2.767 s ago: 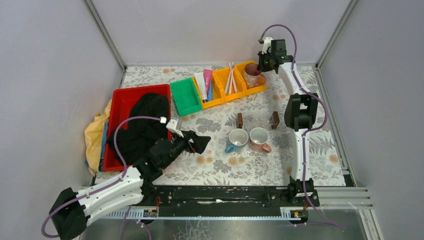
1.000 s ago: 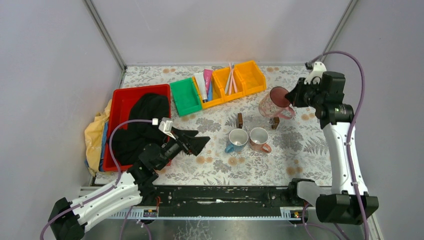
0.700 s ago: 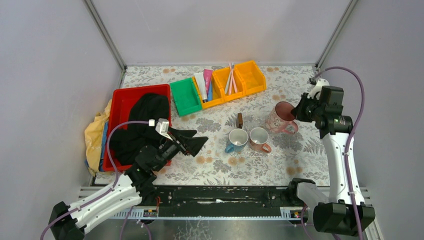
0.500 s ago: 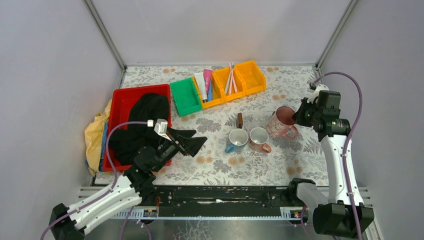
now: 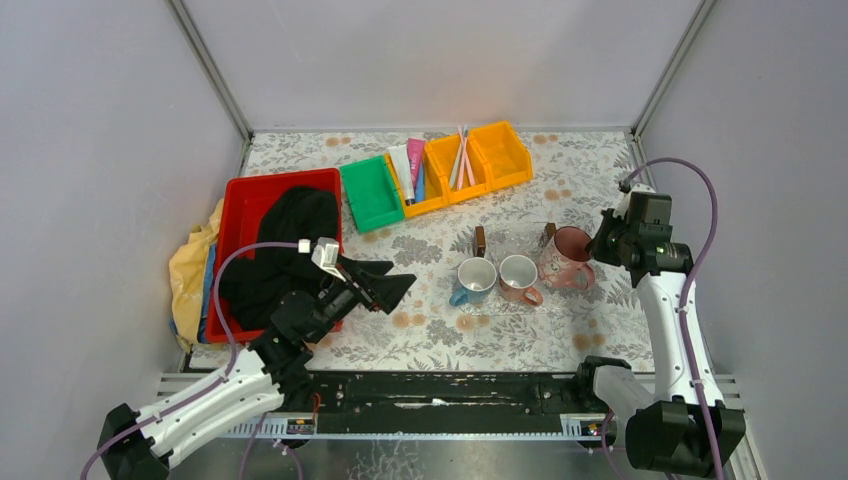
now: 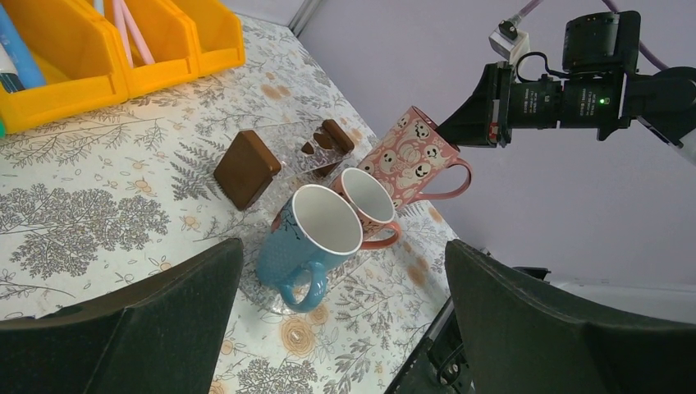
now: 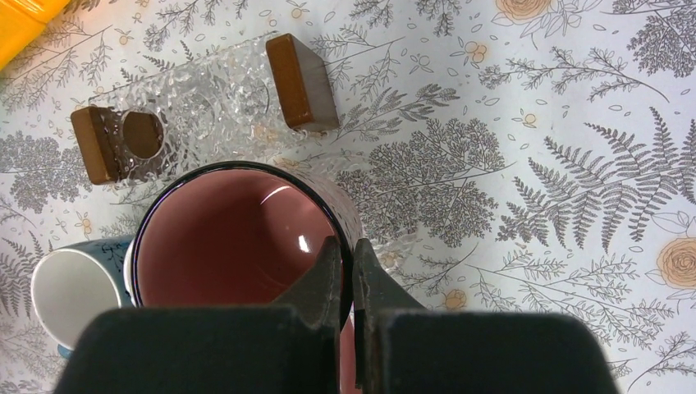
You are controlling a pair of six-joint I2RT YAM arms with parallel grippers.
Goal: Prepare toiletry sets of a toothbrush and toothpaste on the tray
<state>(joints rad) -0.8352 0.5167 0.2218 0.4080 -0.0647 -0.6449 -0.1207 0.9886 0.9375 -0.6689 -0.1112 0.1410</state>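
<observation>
The left gripper [image 5: 398, 283] is held fully open and empty beside the red bin, pointing toward the mugs. The right gripper [image 7: 346, 250] is clamped on the tilted pink mug's [image 5: 563, 258] rim at the glass tray's [image 7: 209, 94] right end. Judged step: mug placement. Next, level it, seat it and release. The toothbrushes [image 5: 461, 155] and toothpaste tubes [image 5: 410, 165] lie in yellow bins [image 5: 500, 150] at the far edge.

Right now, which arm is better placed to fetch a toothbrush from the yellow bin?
Probably left: the left gripper is open and empty; the right gripper is shut on the pink mug.

Bright, even overhead light, soft shadows (wrist views blur up close).
</observation>
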